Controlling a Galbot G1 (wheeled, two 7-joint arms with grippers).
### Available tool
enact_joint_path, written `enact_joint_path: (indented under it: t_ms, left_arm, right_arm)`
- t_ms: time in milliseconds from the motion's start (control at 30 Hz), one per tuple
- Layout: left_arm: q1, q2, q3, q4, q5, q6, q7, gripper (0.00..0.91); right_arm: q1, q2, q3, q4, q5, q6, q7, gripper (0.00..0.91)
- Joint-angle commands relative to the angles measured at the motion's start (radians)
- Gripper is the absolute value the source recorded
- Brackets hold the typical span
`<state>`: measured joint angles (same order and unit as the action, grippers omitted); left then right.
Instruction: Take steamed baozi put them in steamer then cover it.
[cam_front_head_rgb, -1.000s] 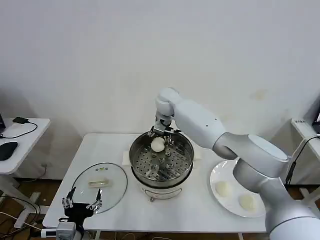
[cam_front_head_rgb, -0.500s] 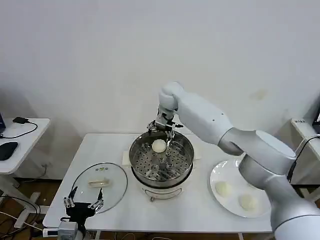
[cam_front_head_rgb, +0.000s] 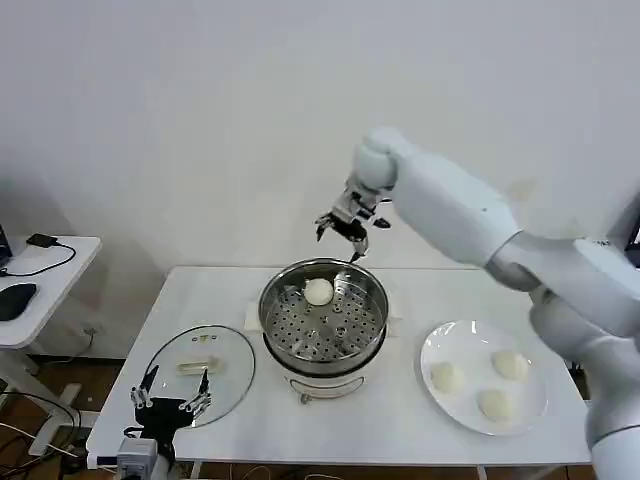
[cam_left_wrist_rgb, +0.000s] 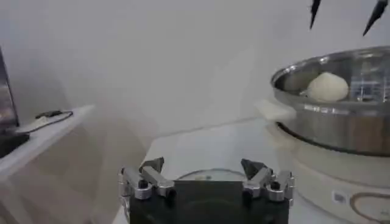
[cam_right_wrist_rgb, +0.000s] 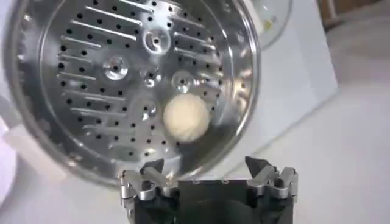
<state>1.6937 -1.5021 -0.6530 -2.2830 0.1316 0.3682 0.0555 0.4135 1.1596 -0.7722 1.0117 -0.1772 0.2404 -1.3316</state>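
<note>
The steamer (cam_front_head_rgb: 323, 322) stands mid-table, a shiny steel pot with a perforated tray (cam_right_wrist_rgb: 109, 73). One cream-white baozi (cam_front_head_rgb: 318, 291) lies on the tray near its back rim; it also shows in the right wrist view (cam_right_wrist_rgb: 186, 117) and the left wrist view (cam_left_wrist_rgb: 328, 87). Three more baozi (cam_front_head_rgb: 446, 377) (cam_front_head_rgb: 493, 403) (cam_front_head_rgb: 509, 364) rest on the white plate (cam_front_head_rgb: 437, 342) at the right. My right gripper (cam_front_head_rgb: 343, 233) (cam_right_wrist_rgb: 207, 167) hangs open and empty above the pot's back rim. My left gripper (cam_front_head_rgb: 170, 400) (cam_left_wrist_rgb: 204, 167) sits open at the table's front left, by the glass lid (cam_front_head_rgb: 200, 362).
The glass lid lies flat on the table left of the steamer, its knob upward. A side table (cam_front_head_rgb: 40, 290) with a mouse and a cable stands at the far left. Bare tabletop (cam_front_head_rgb: 360, 420) runs in front of the steamer.
My right gripper has risen and drifted right, clear of the pot. A third baozi on the plate is now uncovered.
</note>
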Motion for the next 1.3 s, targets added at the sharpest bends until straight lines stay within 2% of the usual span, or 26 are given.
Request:
enact_joint_path:
  t_ms: [33,100,233,333,433,600,767,900,1067,1300]
  left_arm:
    - [-0.006,0.001,0.001,-0.003,0.001,0.001,0.001,0.907]
    - [-0.004,0.003,0.005,-0.007,0.002,0.001,0.0,0.907]
    - [0.0,0.009,0.012,-0.02,0.003,0.003,0.003,0.907]
    - [0.001,0.014,0.017,-0.024,0.001,0.004,0.005,0.907]
    - [0.008,0.019,0.022,-0.034,0.0,0.005,0.007,0.907]
    - [0.018,0.028,0.025,-0.048,-0.001,0.005,0.006,0.907]
    - [0.02,0.032,0.026,-0.066,-0.004,0.007,0.008,0.907]
    - [0.016,0.033,0.035,-0.073,-0.004,0.013,0.01,0.907]
    - [0.022,0.036,0.039,-0.074,-0.005,0.012,0.01,0.907]
    - [0.037,0.03,0.023,-0.082,-0.007,0.012,0.008,0.907]
  right_arm:
    - [0.037,-0.172,-0.016,0.098,0.108,-0.161,-0.003,0.907]
    - [0.037,-0.244,-0.018,0.157,0.117,-0.233,-0.005,0.907]
    - [0.023,-0.359,-0.026,0.228,0.187,-0.336,-0.004,0.907]
    - [-0.02,-0.459,-0.003,0.284,0.252,-0.446,-0.001,0.907]
    - [-0.068,-0.546,0.029,0.332,0.272,-0.501,-0.002,0.907]
    - [-0.123,-0.675,0.045,0.397,0.288,-0.516,0.014,0.907]
    - [-0.308,-0.773,0.168,0.486,0.292,-0.534,0.027,0.907]
    - [-0.475,-0.823,0.245,0.576,0.3,-0.56,0.037,0.907]
    - [-0.543,-0.848,0.253,0.635,0.287,-0.637,0.057,0.907]
    - [-0.615,-0.787,0.245,0.615,0.232,-0.639,0.061,0.907]
